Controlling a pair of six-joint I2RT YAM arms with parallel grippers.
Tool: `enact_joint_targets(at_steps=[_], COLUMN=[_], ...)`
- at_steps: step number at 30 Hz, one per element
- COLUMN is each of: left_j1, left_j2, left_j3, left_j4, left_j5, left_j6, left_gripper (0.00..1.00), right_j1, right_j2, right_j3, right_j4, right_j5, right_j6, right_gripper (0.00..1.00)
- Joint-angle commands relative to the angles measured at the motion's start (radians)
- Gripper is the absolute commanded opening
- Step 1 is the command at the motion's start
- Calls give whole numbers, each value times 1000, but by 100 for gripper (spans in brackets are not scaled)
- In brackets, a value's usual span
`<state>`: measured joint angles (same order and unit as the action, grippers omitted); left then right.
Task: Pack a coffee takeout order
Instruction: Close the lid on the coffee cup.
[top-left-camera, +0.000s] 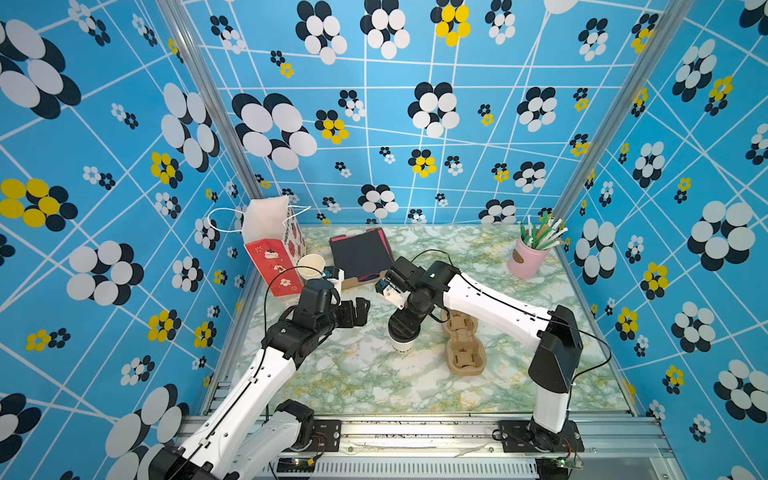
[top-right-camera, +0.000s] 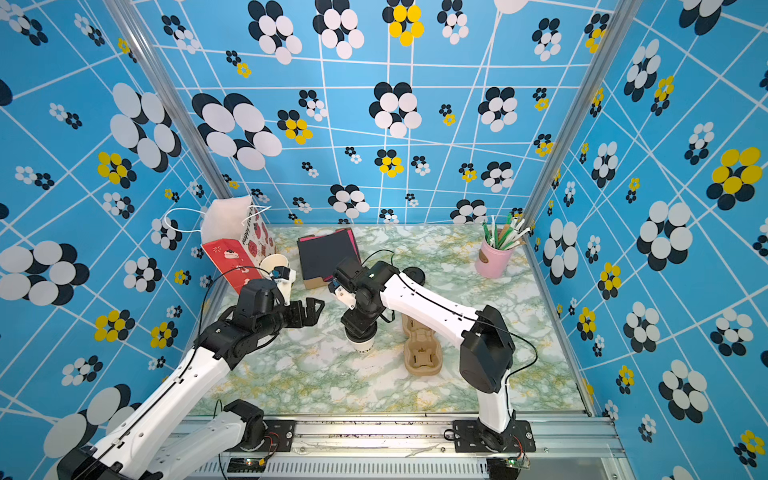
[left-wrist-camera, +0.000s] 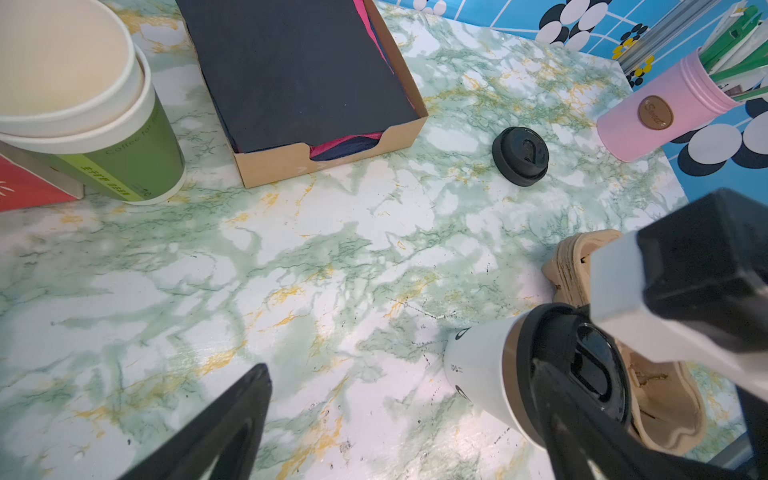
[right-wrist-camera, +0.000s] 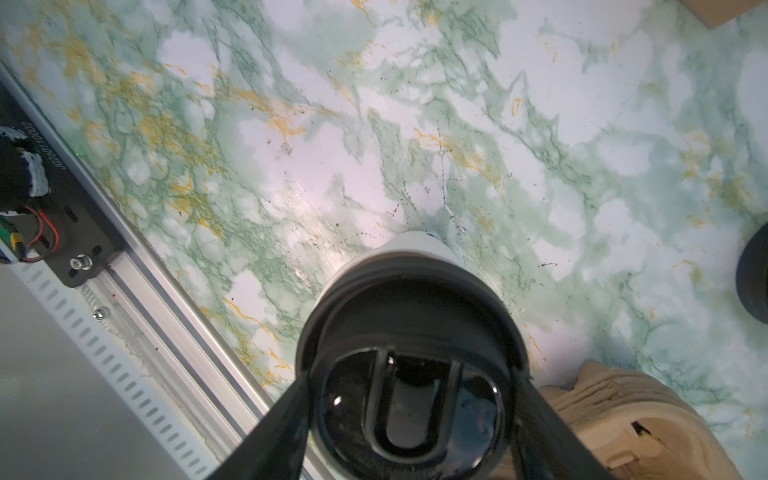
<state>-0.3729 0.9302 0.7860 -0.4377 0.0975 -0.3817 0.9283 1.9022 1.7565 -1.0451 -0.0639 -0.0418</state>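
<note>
left pincer (top-left-camera: 362, 311): jaws wide, slanting down | right pincer (right-wrist-camera: 411, 390): pointing down, clamped

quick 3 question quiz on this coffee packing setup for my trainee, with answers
1. True or false: the right tool grips the round black plastic lid that sits on the small white paper cup.
2. What lies on top in the brown cardboard tray? A. a pink napkin B. the black square paper napkin C. a green straw
3. Which tool is open with nothing between its jaws?
Key: 1. True. 2. B. 3. The left tool.
</note>
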Motion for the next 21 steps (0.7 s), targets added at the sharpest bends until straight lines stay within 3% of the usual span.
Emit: enact_joint_targets(at_steps=[1, 21], left_j1=[9, 13], left_j2=[-18, -16], left_j3=[-14, -26], left_j4=[16, 25], left_j5=[10, 15], left_j6=[-7, -11], left_gripper=[99, 99], right_j1=[9, 21], right_j2=[25, 71], right_j3=[27, -16], right_j4=[-37, -58], right_j5=[10, 29], right_j6=[-10, -8], right_gripper=[68, 68])
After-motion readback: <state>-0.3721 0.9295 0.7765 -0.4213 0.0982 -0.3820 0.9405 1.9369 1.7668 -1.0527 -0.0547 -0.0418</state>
